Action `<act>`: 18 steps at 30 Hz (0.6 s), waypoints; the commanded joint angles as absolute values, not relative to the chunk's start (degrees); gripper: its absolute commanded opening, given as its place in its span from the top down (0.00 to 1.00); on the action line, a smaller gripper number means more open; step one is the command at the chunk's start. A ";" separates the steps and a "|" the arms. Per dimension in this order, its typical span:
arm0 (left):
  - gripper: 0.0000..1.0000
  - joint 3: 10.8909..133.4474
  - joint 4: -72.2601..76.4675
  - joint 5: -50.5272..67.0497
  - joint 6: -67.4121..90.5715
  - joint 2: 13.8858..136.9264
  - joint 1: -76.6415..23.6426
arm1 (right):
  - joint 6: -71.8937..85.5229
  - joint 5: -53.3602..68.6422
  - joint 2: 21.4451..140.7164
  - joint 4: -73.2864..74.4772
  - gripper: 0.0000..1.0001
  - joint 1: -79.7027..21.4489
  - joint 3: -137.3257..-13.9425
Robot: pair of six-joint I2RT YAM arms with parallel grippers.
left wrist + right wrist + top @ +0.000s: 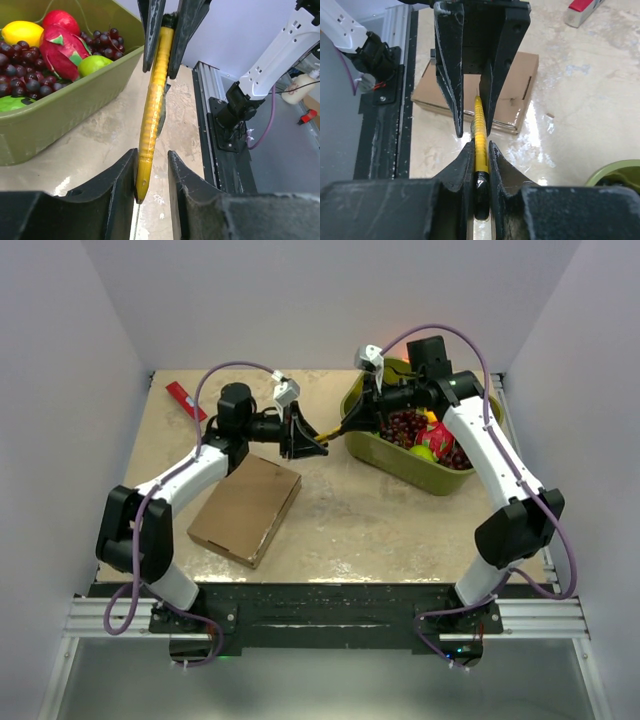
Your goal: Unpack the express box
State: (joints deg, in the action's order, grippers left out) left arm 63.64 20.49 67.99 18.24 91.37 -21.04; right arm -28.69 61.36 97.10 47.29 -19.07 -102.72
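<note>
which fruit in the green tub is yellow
The lemon, beside the round red fruit; the grapes are dark purple, the rest red or green.

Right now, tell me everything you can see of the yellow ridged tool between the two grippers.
The yellow ridged tool is a slim stick, plastic by its look, with cross ridges along its length and a black end. It hangs roughly level above the table, between the arms. The right gripper is shut on the black end; the left gripper has its fingers either side of the other end, with a gap on one side.
</note>
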 commanded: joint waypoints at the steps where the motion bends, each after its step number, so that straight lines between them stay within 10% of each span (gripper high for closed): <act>1: 0.64 68.98 13.54 68.29 10.38 92.81 -21.09 | -35.07 59.77 97.56 52.65 1.00 -19.25 -107.40; 13: 1.00 70.75 11.34 71.10 6.77 95.89 -21.62 | -32.62 58.01 97.38 50.54 1.00 -21.71 -107.75; 18: 1.00 70.32 14.75 72.51 8.08 95.19 -20.83 | -28.66 55.46 97.56 51.50 0.46 -20.05 -113.80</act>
State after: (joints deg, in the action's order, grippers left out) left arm 68.82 12.43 71.61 7.66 95.35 -21.15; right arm -31.75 56.27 98.26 52.77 -20.56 -106.54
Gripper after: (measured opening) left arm 0.154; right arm 0.417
